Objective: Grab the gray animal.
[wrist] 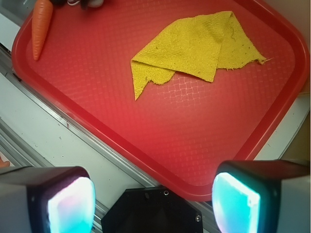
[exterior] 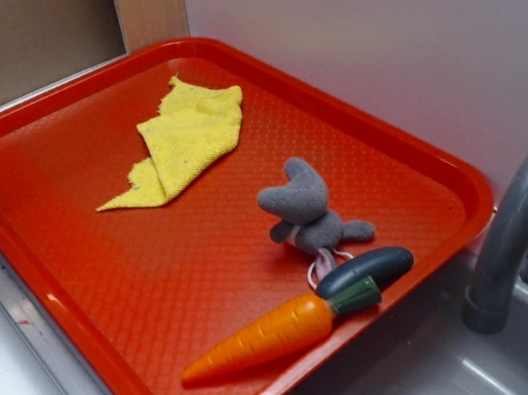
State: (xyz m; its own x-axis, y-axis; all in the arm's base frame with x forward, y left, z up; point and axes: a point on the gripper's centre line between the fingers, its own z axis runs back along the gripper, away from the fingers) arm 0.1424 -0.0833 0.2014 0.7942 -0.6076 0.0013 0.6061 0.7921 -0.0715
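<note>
Wrist view: the gripper was held spread wide and empty above the tray's near edge, while the gray animal was left lying crosswise toward the far corner, touching the cucumber.

A: Wrist view, entry. Red plastic tray with a waffle-textured floor fills most of the frame. Crumpled yellow woven cloth lies upper centre-right, one corner folded over.

B: Upper left?

A: Orange toy carrot, tip pointing down, just inside the rim. Dark shapes at the top edge are cut off; cannot identify them.

B: Gripper?

A: Black two-finger gripper at bottom, pale glowing pads spread wide apart, nothing between them.
</note>
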